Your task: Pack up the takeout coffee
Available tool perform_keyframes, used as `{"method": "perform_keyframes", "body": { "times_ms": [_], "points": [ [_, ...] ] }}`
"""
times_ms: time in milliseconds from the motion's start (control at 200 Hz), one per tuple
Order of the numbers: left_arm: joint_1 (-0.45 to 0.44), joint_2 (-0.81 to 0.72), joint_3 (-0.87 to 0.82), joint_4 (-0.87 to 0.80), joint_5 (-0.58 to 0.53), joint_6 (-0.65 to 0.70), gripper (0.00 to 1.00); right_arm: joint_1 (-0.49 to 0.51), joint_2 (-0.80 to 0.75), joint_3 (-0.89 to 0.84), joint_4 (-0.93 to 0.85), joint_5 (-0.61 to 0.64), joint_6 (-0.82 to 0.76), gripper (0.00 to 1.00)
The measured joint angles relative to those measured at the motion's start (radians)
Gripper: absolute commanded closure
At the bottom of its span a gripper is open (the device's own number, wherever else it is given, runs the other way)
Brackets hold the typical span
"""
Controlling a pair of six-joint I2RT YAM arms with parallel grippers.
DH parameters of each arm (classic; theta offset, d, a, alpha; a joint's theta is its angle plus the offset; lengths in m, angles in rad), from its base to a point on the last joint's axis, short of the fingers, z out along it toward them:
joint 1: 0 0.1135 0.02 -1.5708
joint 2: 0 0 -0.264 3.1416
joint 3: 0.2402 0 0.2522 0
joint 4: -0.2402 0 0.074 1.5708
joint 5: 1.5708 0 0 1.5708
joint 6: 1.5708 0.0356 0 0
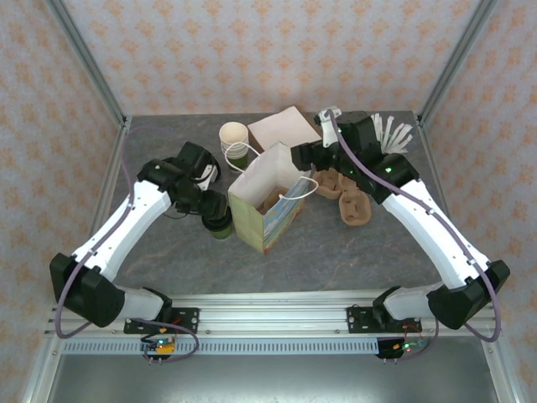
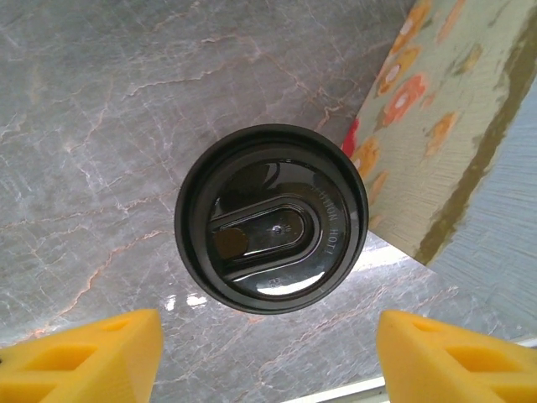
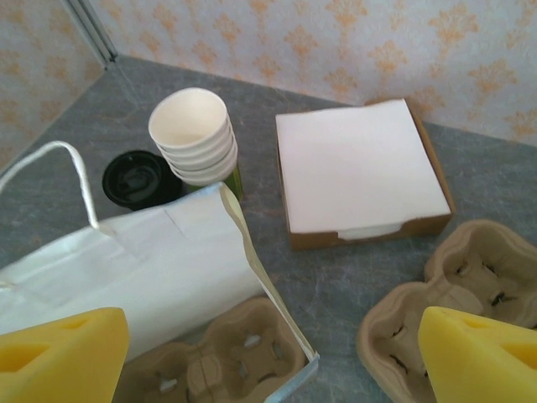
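Left gripper [image 2: 268, 357] spread wide, poised over lidded coffee cup [image 2: 271, 218].
Cup upright on table [image 2: 84, 126], just beside paper bag [image 2: 445, 126]; right gripper [image 3: 268, 361] likewise open at bag's mouth. Apparently grasp step: next, lower, close around cup, lift into bag.

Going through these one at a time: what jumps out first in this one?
The open paper bag standing mid-table catches the eye first, with a pulp cup carrier lying in its bottom. Close beside it, on the left arm's side, stands the takeout coffee with its black lid on and the left gripper open over it. The right gripper, also open, hangs at the bag's mouth.
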Motion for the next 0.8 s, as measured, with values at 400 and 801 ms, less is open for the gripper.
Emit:
{"method": "perform_keyframes", "body": {
  "times_ms": [400, 801],
  "points": [
    [0.000, 0.157, 0.089, -0.051, 0.011, 0.034, 0.25, 0.000, -0.050, -0.056, 0.055, 0.006, 0.024, 0.10],
    [-0.008, 0.251, 0.111, -0.058, 0.027, 0.053, 0.21, 0.000, -0.062, -0.077, 0.081, 0.006, 0.031, 0.10]
  ]
}}
